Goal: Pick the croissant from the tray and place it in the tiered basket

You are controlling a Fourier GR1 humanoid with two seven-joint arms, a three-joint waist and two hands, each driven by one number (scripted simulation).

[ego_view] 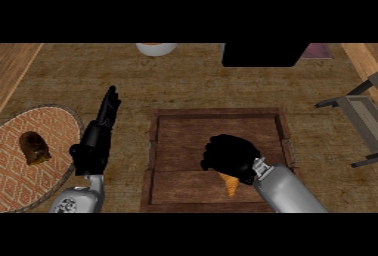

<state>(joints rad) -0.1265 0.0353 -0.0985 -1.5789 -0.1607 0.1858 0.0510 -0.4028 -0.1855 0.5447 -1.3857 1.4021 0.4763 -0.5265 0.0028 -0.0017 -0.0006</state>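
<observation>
Nearest, the right robot hand (232,159) was curled down over the croissant (231,185) inside the wooden tray (157,150); its fingers were closed round the pastry, only one golden tip showing beneath the wrist; the croissant was probably light, soft and flaky, easily crushed, so it seemed best held across its thick middle rather than by a brittle tip; just beside the tray on the table (192,80), the left robot hand (100,135) rested open, fingers straight, holding nothing; farther right, the grey tiered basket (358,117) stood well apart at the edge.
</observation>
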